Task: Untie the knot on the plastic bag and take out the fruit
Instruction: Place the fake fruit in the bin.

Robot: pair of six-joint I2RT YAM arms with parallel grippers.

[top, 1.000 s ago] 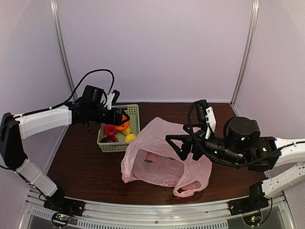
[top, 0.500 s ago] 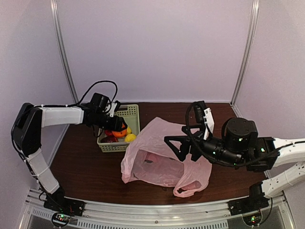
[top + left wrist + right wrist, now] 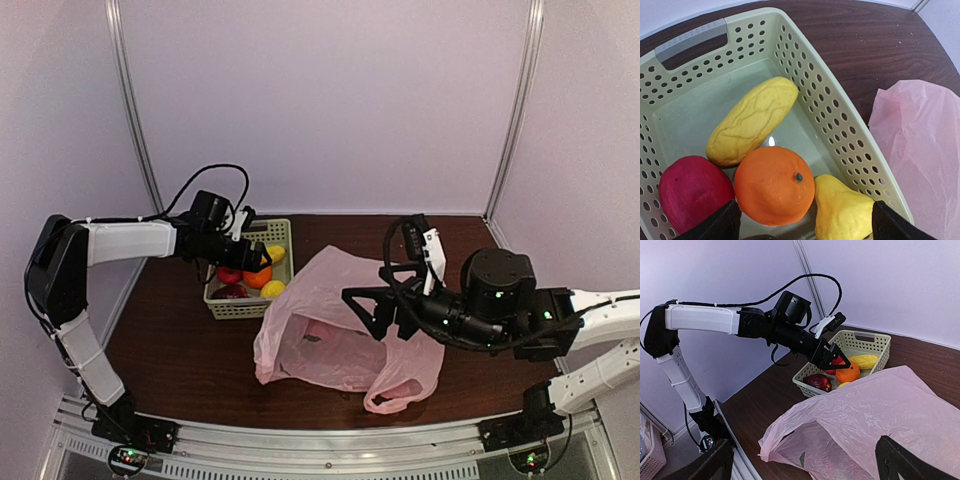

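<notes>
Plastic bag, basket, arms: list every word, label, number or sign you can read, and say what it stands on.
No text can be read in any view.
plastic bag: one small dark printed mark, too small and blurred to read.
basket: plain perforated plastic, no label or lettering seen.
Arms: no legible brand or number.

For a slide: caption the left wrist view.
Left jaws open above the basket holding orange, red and yellow fruit, plastic bag alongside.
</notes>
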